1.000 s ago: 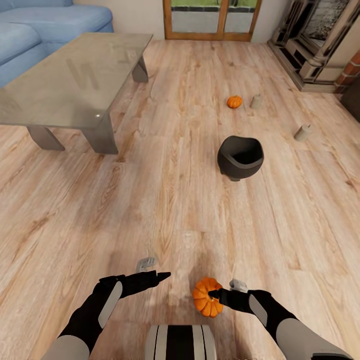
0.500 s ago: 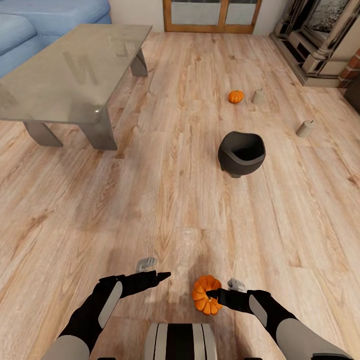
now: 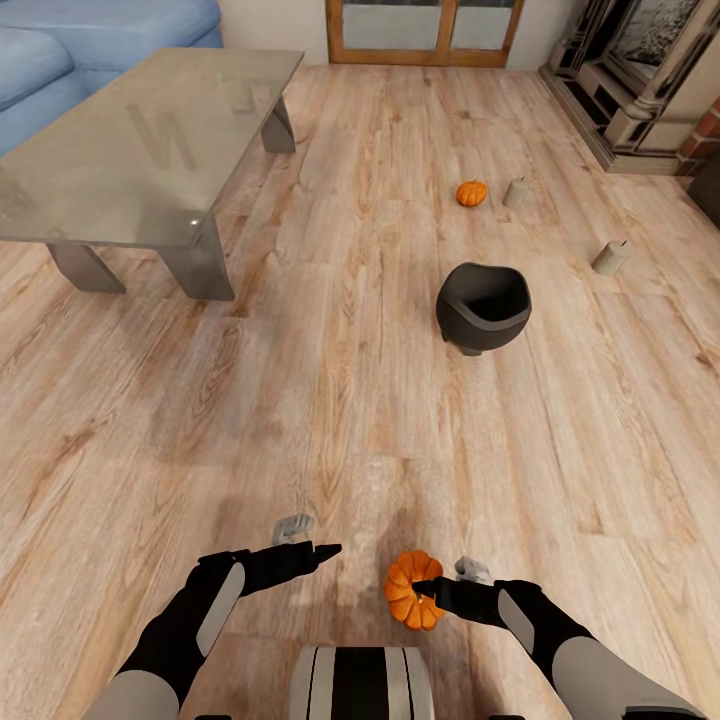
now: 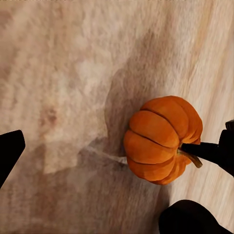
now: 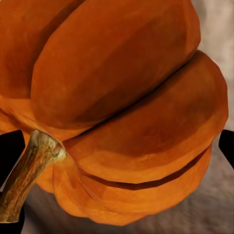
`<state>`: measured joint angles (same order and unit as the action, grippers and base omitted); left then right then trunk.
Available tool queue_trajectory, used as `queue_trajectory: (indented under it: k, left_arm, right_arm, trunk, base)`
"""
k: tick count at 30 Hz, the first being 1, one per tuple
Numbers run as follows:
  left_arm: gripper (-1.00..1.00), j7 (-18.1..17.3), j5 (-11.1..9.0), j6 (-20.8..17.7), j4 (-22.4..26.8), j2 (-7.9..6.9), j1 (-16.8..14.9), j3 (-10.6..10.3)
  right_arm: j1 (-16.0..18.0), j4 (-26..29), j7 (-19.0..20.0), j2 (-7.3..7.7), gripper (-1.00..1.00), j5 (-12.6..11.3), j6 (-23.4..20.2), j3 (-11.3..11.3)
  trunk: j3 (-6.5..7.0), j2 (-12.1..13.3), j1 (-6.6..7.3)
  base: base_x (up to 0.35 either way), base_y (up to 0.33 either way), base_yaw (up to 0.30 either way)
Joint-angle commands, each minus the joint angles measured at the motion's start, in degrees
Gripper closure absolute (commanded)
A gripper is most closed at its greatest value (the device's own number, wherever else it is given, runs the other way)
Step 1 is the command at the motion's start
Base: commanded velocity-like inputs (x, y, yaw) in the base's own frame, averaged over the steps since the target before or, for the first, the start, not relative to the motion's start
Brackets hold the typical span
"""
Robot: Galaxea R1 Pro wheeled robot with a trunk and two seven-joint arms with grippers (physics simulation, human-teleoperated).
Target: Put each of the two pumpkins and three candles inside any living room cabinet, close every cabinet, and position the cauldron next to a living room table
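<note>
Between the right claw's (image 3: 432, 588) fingers sits a gripped pumpkin (image 3: 408, 590); left claw (image 3: 318, 549) released.

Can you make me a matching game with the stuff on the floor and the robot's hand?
Things:
1. far pumpkin
2. cauldron
3. near pumpkin
4. table

Places:
A. in front of the blue sofa
B. held in the right end effector
C. on the floor beside a candle
D. standing alone mid-floor, open top up

Pairs: 1-C, 2-D, 3-B, 4-A
</note>
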<state>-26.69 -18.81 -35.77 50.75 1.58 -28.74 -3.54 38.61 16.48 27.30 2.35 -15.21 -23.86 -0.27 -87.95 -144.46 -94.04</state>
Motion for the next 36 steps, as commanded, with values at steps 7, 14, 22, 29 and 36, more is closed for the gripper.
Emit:
queue_trajectory:
  k: [7, 14, 22, 29, 36]
  left_arm:
    - [-1.00, 0.06, -0.35, -0.44, 0.05, 0.01, -0.05, 0.08]
    - [-1.00, 0.06, -0.35, -0.43, 0.07, 0.01, -0.03, 0.11]
    - [-1.00, 0.06, -0.35, -0.40, 0.12, 0.01, -0.04, 0.12]
    - [-1.00, 0.04, -0.35, -0.44, 0.10, 0.01, -0.04, 0.12]
    - [-1.00, -0.03, -0.35, -0.64, 0.05, 0.01, -0.03, 0.20]
  right_arm:
    - [-0.02, 0.04, -5.15, 0.02, 1.00, 0.62, -0.13, -0.08]
    - [-0.02, 0.04, -5.15, 0.02, 1.00, 0.62, -0.13, -0.08]
    - [-0.02, 0.04, -5.17, 0.02, 1.00, 0.62, -0.07, -0.08]
    - [-0.02, 0.04, -5.21, 0.02, 1.00, 0.62, -0.11, -0.08]
    - [-0.02, 0.04, -5.21, 0.02, 1.00, 0.62, -0.10, -0.08]
  trunk:
    - [-0.04, -0.01, 0.00]
    - [-0.04, -0.01, 0.00]
    - [-0.04, -0.01, 0.00]
    - [0.18, 0.00, 0.02]
    - [1.73, 0.10, 0.20]
  base:
    - [0.000, 0.000, 0.000]
    - [0.000, 0.000, 0.000]
    - [0.000, 0.000, 0.000]
    - [0.000, 0.000, 0.000]
    - [0.000, 0.000, 0.000]
